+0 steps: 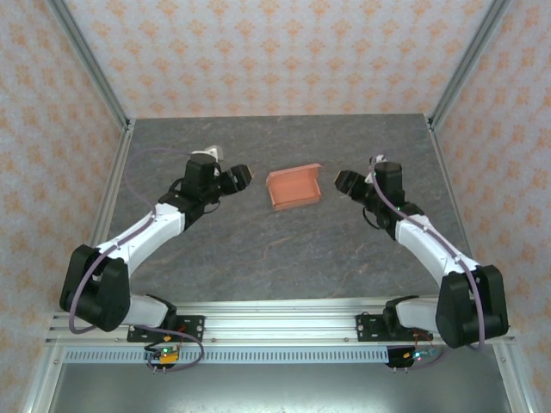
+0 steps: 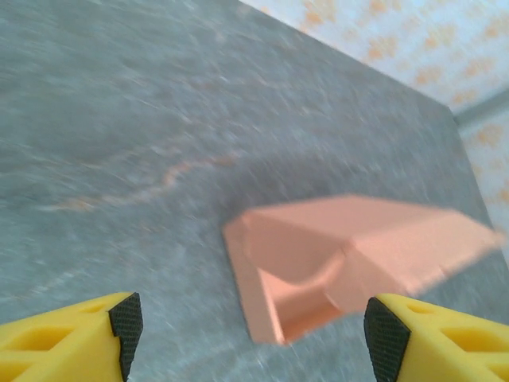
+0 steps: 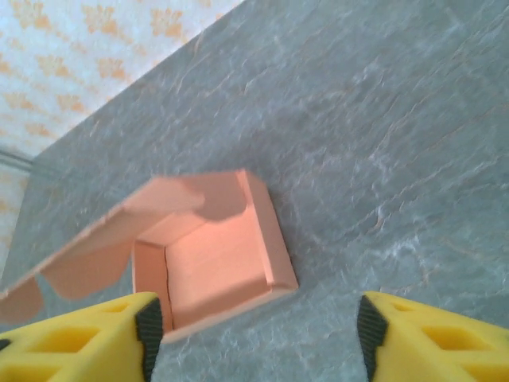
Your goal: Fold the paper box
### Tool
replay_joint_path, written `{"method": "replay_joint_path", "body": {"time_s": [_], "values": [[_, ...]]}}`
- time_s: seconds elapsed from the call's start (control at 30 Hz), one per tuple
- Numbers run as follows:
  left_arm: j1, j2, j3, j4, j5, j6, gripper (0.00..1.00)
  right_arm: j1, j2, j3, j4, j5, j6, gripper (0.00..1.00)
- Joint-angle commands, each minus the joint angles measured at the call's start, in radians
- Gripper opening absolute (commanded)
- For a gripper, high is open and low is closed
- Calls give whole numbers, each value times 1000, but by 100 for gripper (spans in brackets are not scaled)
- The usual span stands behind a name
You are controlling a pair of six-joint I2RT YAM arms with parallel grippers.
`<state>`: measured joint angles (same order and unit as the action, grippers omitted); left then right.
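I read the paper box [image 1: 294, 188] as part-folded: a salmon tray with its side walls up, sitting a little toward 12 o'clock from the middle of the grey tabletop [image 1: 258, 254], and its lid flap [image 3: 119, 219] raised, the rounded ears loose and not tucked in. The left pincer [image 1: 239, 178] is moving well above the table on its side at 9 o'clock and the right pincer [image 1: 347, 183] at 3 o'clock, both spread wide with nothing between the fingers and neither touching the card. My main worry is how light the box looks: if I push the lid from one side alone, I expect the whole tray to skate across the smooth stone-look surface rather than hinge, so one arm should brace while the other closes. A second risk is the ears; pressed down blind, they could buckle outside the walls or crease instead of sliding in. The walls may also splay if a finger lands on a rim. The left wrist view is blurred, so I would not trust it for fine alignment
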<state>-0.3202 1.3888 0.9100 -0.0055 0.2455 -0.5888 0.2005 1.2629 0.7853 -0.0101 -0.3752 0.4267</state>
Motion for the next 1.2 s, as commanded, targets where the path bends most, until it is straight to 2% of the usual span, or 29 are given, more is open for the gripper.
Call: {"method": "replay_joint_path", "body": {"time_s": [0.0,0.1,0.23,0.43,0.6,0.73,0.87,1.0,1.07,1.17], "values": [[6,61,105,-48,-21,-55,77,-15,82,169,-106,9,122,71],[3,152,164,14,45,-102,77,-15,196,269,-116,-58,142,72],[-11,272,216,76,69,-186,76,-10,320,351,-93,-121,168,73],[-47,307,205,99,68,-222,75,5,371,390,-107,-160,143,73],[-48,261,161,29,32,-69,76,5,366,383,-160,-202,7,75],[-74,204,104,38,50,149,76,5,350,365,-190,-234,-56,75],[-119,154,45,59,34,306,76,-19,284,280,-114,-157,-46,73],[-145,140,-8,96,31,332,76,-35,183,139,46,-111,-69,67],[-163,154,-21,121,15,336,76,-35,162,71,125,-149,-95,64],[-195,201,24,113,-43,355,77,-23,186,55,142,-239,-135,62]]}}
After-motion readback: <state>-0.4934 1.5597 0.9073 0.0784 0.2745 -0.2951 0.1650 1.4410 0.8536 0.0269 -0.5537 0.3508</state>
